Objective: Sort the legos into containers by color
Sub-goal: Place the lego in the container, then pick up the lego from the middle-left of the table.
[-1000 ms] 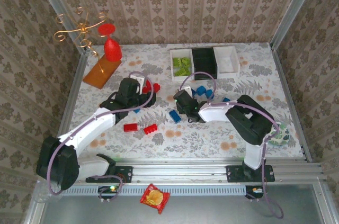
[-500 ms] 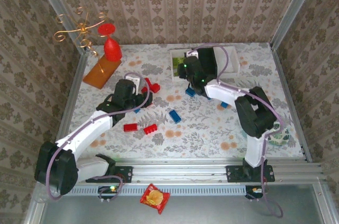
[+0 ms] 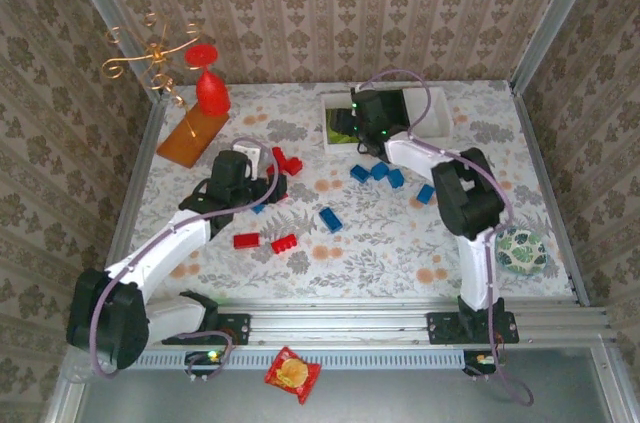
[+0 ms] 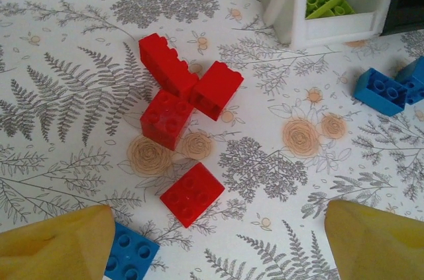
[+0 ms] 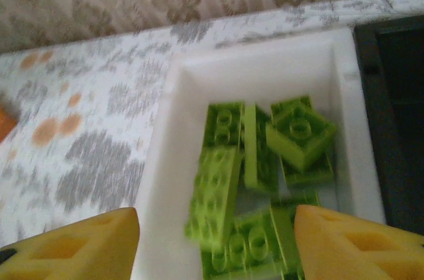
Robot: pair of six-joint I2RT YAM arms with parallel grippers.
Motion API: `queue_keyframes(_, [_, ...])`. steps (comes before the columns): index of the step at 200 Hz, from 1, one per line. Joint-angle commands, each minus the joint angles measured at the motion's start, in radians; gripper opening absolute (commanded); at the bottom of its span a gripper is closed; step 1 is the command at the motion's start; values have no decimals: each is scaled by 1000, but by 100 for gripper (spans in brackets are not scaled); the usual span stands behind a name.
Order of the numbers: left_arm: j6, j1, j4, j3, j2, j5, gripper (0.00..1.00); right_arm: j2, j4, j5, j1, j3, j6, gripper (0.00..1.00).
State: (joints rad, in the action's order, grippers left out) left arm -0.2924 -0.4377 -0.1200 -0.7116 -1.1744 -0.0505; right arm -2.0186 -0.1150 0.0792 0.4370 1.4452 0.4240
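The containers stand in a row at the back: a white bin holding lime green legos, a black bin and another white bin. My right gripper hovers open over the green-filled bin, with several blurred green bricks lying below its jaws. My left gripper is open low over the table, nothing between its fingers. A single red brick lies just ahead of it, a blue brick lies below its left finger, and a red cluster lies beyond.
Blue legos are scattered in the middle, one more nearer me, and two red ones lie at front left. A red cone figure, an orange wedge and a gold wire stand fill the back left. A patterned ball sits right.
My right gripper rose from the table's middle, swung back over the green-filled white bin and opened. My left gripper shifted slightly and opened a little wider.
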Motion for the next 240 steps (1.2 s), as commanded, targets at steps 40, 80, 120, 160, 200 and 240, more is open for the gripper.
queue_keyframes(40, [-34, 45, 70, 34, -26, -114, 87, 387, 204, -2, 100, -390, -198, 78])
queue_keyframes(80, [-42, 52, 86, 30, -69, -180, 87, 333, 243, -7, 179, -384, -278, 81])
queue_keyframes(120, [-75, 112, -64, 30, -53, -4, 85, 279, 237, -70, 281, -371, -290, 82])
queue_keyframes(160, [-134, 114, -155, 51, -93, 64, 85, 287, 171, -68, 295, -430, -255, 83])
queue_keyframes(200, [-177, 91, -103, 53, -193, 37, 77, 309, 146, -30, 292, -456, -262, 84])
queue_keyframes(240, [-176, 67, -75, 4, -299, 51, 69, 366, 101, -24, 277, -510, -252, 85])
